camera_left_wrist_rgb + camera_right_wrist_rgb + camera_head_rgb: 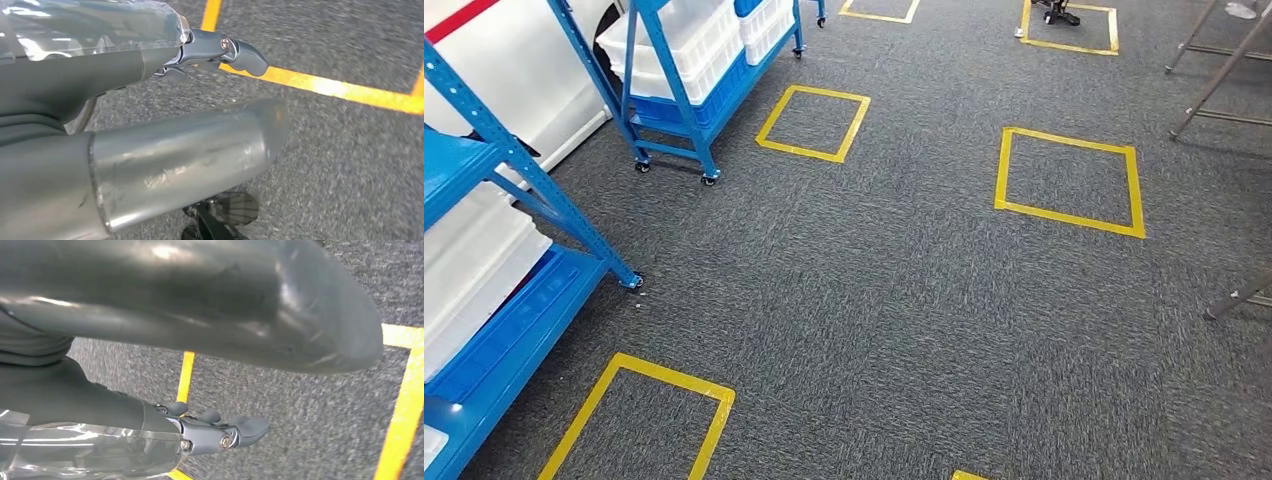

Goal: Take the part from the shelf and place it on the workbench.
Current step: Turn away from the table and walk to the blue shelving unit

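A blue shelf (536, 190) stands at the near left in the head view, with white bins (469, 265) on a lower level. I cannot pick out any part on it. My left hand (107, 75) hangs over grey carpet, its thick thumb (190, 155) apart from the dark fingers (235, 50), and it holds nothing. My right hand (95, 405) also hangs above the carpet, thumb (225, 305) spread from the fingers (237, 432), with nothing between them.
A second blue wheeled shelf (669, 110) with white crates (689, 40) stands further back left. Yellow tape squares (1069, 215) mark the grey carpet. Thin metal legs (1214, 90) slant in at the far right, and another leg (1239, 300) lower down.
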